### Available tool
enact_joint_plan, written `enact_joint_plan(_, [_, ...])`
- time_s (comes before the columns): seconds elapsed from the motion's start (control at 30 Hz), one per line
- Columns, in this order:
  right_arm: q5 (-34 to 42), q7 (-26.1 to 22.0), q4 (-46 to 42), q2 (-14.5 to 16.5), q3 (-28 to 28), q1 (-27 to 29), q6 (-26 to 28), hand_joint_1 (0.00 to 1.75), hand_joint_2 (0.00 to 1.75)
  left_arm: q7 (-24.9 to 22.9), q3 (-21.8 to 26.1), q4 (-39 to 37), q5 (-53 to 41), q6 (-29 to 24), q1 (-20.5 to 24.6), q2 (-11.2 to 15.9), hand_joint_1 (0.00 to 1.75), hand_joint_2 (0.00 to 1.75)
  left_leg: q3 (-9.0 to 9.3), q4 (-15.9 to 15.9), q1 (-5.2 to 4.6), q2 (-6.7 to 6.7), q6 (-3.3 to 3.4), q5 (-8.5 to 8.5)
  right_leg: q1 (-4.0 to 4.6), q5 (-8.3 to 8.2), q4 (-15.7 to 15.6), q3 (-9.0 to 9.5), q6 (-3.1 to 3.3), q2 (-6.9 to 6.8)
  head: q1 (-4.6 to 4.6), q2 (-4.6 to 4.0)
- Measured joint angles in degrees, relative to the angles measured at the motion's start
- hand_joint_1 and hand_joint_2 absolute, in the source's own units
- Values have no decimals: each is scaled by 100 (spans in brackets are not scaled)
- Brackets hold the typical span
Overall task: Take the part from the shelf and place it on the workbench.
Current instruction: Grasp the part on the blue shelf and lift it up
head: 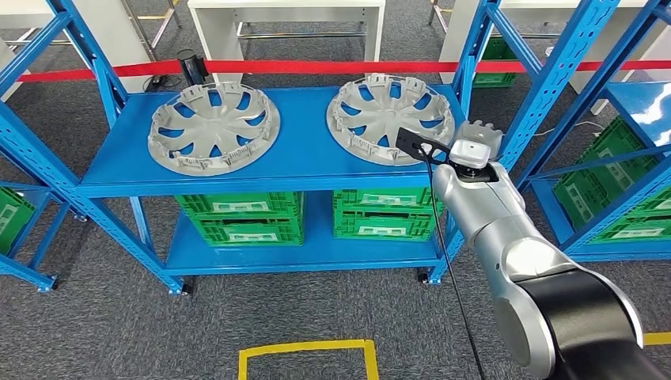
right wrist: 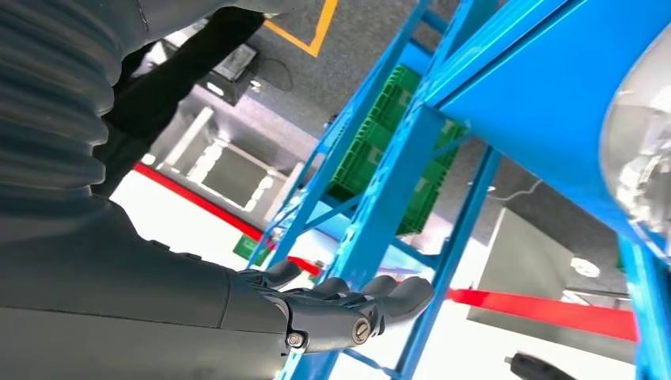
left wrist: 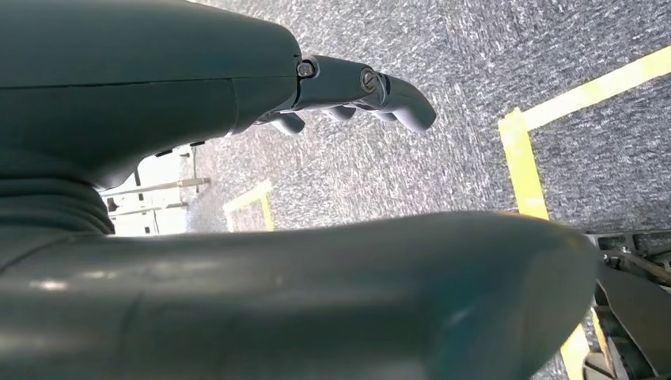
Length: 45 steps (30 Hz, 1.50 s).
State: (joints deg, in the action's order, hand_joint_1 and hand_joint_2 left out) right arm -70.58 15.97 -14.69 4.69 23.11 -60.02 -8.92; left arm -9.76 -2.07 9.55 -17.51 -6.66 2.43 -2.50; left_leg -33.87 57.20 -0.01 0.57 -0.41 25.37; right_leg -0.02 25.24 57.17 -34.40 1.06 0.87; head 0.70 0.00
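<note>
Two silver hubcaps lie flat on the blue shelf board (head: 301,146): one at the left (head: 214,127) and one at the right (head: 380,115). My right hand (head: 475,141) reaches out at the right rim of the right hubcap, beside the rack's blue upright (head: 546,87). In the right wrist view its fingers (right wrist: 340,305) are stretched out with nothing in them, and the hubcap's edge (right wrist: 641,150) stays apart from them. My left hand (left wrist: 198,71) hangs over the grey floor, its fingers (left wrist: 380,91) apart from the thumb, holding nothing.
Green crates (head: 245,218) (head: 384,214) fill the lower shelf. A second blue rack with green crates (head: 617,182) stands close on the right. Red barrier tape (head: 316,67) runs behind the shelf. A yellow floor marking (head: 305,356) lies in front.
</note>
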Motion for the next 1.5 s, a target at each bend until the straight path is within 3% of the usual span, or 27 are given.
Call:
enact_joint_plan(0.4, [-2, -215, 17, 5, 24, 4, 11, 0, 175, -70, 47, 0, -41, -3, 3, -4, 0, 0, -4, 10, -19, 1, 16, 12, -34, 0, -3, 1, -11, -2, 0, 0])
enact_joint_plan(0.57, [-34, -351, 17, 44, 25, 7, 50, 0, 175, -51, 76, 0, -19, -18, 1, -4, 0, 0, -9, 30, -57, 2, 68, 41, -61, 8, -13, 9, -71, -2, 0, 0])
enact_joint_plan(0.67, [-35, -448, 17, 63, 25, 14, 136, 0, 175, -44, 102, 1, -5, -19, -1, -7, 0, 0, 36, -23, -43, -2, 140, 56, -70, -26, 90, 9, -128, -3, -2, 0])
enact_joint_plan(0.73, [-37, -500, 16, 72, 25, 8, 190, 0, 175, -45, 119, 2, 1, -19, -1, -10, 0, 0, 119, -54, -21, -10, 194, 69, -69, 110, 369, -109, -155, -14, -7, 0])
enact_joint_plan(0.83, [-40, -562, 17, 99, 26, 24, 239, 0, 175, -51, 149, 4, 5, -19, 0, -12, 0, 0, 156, -45, -13, -18, 222, 105, -78, 598, 1393, -674, -178, -25, -21, 0])
enact_joint_plan(0.87, [-40, -586, 17, 107, 27, 47, 248, 0, 175, -54, 157, 5, 6, -19, -4, -13, 0, 0, 162, -32, -10, -17, 215, 126, -84, 671, 1655, -846, -180, -28, -22, 0])
enact_joint_plan(0.9, [-42, -603, 17, 114, 27, 69, 260, 0, 175, -54, 163, 5, 6, -19, -10, -13, 0, 0, 174, -14, -5, -14, 201, 154, -89, 635, 1718, -922, -180, -33, -22, 0])
enact_joint_plan(0.93, [-47, -613, 17, 121, 27, 81, 274, 0, 175, -55, 170, 6, 7, -19, -15, -15, 0, 0, 194, 8, 4, -10, 180, 189, -94, 483, 1542, -875, -178, -39, -22, 0])
enact_joint_plan(1.0, [-60, -636, 17, 132, 27, 79, 302, 0, 175, -55, 191, 6, 7, -22, -22, -18, 0, 0, 256, 52, 21, -7, 117, 281, -97, 64, 772, -544, -179, -58, -21, 0])
enact_joint_plan(1.07, [-76, -669, 17, 149, 27, 74, 316, 0, 175, -54, 208, 8, 7, -30, -15, -18, 0, 0, 288, 72, 25, -14, 39, 354, -68, -42, 244, -311, -128, -73, -23, 0])
enact_joint_plan(1.2, [-92, -717, 15, 185, 27, 100, 334, 0, 175, -52, 216, 16, 7, -37, -22, -11, 0, 0, 336, 149, 21, -25, -114, 393, -64, 27, 151, -161, 52, -62, -20, 0])
enact_joint_plan(1.23, [-87, -746, 14, 194, 27, 88, 352, 0, 175, -49, 218, 17, 6, -37, -23, -10, 0, 0, 253, 319, 23, -28, -140, 414, -73, 48, 136, -95, 94, -61, -9, 0])
enact_joint_plan(1.33, [-5, -882, 11, 228, 27, 73, 449, 0, 175, -42, 221, 19, 1, -37, -12, -15, 0, 0, -380, 1315, 41, -31, -210, 656, -80, 168, 111, 84, 171, -58, 27, 0])
enact_joint_plan(1.4, [39, -963, 11, 240, 27, 102, 511, 0, 175, -46, 226, 19, -8, -38, -25, -15, 0, 0, -731, 1644, 47, -32, -222, 781, -75, 276, 112, 204, 179, -52, 30, 0])
enact_joint_plan(1.43, [44, -993, 11, 243, 27, 110, 533, 0, 175, -50, 231, 17, -13, -38, -35, -14, 0, 0, -784, 1548, 48, -32, -216, 696, -75, 334, 113, 275, 178, -49, 31, 0])
enact_joint_plan(1.5, [44, -1044, 11, 260, 27, 103, 556, 0, 175, -54, 246, 15, -28, -38, -49, -11, 0, 0, -657, 875, 47, -34, -178, 156, -75, 460, 112, 423, 156, -44, 31, 0])
